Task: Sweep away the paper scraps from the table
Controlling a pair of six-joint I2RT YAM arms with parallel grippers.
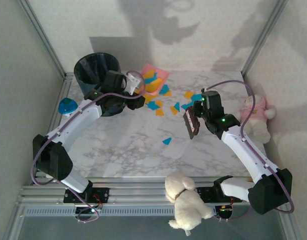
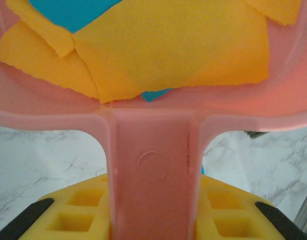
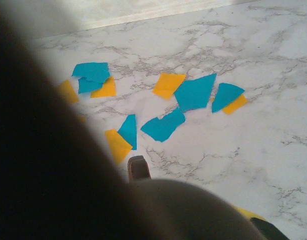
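Observation:
A pink dustpan (image 1: 161,74) is held up over the far middle of the marble table (image 1: 128,150). My left gripper (image 1: 135,89) is shut on its handle. In the left wrist view the handle (image 2: 153,165) sits between yellow pads (image 2: 78,210), and orange and teal paper scraps (image 2: 178,45) lie in the pan. More paper scraps (image 1: 158,106) are spread on the table right of the pan, with one teal piece (image 1: 167,141) alone nearer me. My right gripper (image 1: 198,116) is shut on a dark brush (image 1: 192,123), just right of the scraps. The right wrist view has scraps (image 3: 193,92) ahead and the blurred brush (image 3: 183,210) close up.
A black bin (image 1: 97,70) stands at the far left behind my left arm. A small blue-green round toy (image 1: 67,105) rests at the left edge. A plush in pink (image 1: 256,117) sits at the right edge, and a white plush dog (image 1: 186,200) lies on the front rail.

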